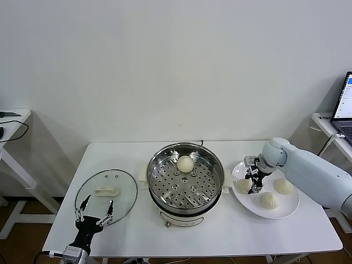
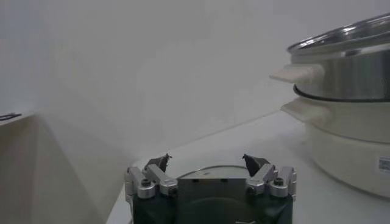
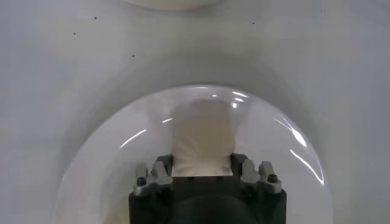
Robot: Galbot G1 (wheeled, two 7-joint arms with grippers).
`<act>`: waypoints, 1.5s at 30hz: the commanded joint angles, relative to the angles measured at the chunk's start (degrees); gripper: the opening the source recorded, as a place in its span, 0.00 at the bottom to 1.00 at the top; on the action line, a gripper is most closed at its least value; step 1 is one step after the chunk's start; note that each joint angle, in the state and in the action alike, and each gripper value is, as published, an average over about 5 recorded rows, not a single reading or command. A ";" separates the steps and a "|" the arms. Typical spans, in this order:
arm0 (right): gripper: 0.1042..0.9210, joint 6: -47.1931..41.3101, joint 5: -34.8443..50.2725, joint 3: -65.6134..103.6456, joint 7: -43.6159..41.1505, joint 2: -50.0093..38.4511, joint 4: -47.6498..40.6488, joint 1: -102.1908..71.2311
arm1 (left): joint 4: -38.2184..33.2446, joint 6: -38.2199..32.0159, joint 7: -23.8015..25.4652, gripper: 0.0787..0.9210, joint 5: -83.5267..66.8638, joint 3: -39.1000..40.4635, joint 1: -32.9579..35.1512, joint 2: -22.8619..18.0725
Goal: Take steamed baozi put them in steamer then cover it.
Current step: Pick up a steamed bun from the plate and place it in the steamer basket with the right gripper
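Right claw [image 1: 253, 180] down on the white plate [image 1: 286, 210], fingers closed around a bun [image 3: 202, 146] at the plate's left edge; two more buns [image 1: 269, 200] just beside. One bun [image 1: 185, 163] already inside the steamer [image 1: 212, 195], mid-counter [image 1: 264, 236]. Lid [image 1: 126, 190] flat left of the steamer. Left claw [image 1: 94, 210] spread wide, empty, at lid's near edge.

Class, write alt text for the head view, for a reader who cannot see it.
The right tool closes on a bun on a white plate holding two more buns; a fourth bun already sits in the open steel steamer mid-table. The glass lid lies to the left, with the open left tool over its near edge.
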 commanded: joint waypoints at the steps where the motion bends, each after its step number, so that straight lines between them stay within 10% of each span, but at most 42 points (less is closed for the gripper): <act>1: 0.64 -0.31 2.94 -2.32 -0.40 -4.32 3.88 3.53 | -0.43 0.00 -0.03 0.88 0.01 0.13 0.14 0.01; 18: 0.63 -8.00 30.69 -37.38 -2.06 -17.60 30.12 51.43 | -2.34 0.11 -0.15 0.88 -0.05 0.16 0.93 0.84; 30: 0.63 -16.05 44.67 -45.75 3.11 0.05 37.27 63.88 | -3.67 0.24 -0.05 0.88 -0.26 -0.25 0.91 1.65; 45: 0.64 -25.39 46.95 -37.82 11.91 21.49 25.99 46.78 | -3.88 0.23 0.02 0.88 -0.48 -0.91 0.43 1.74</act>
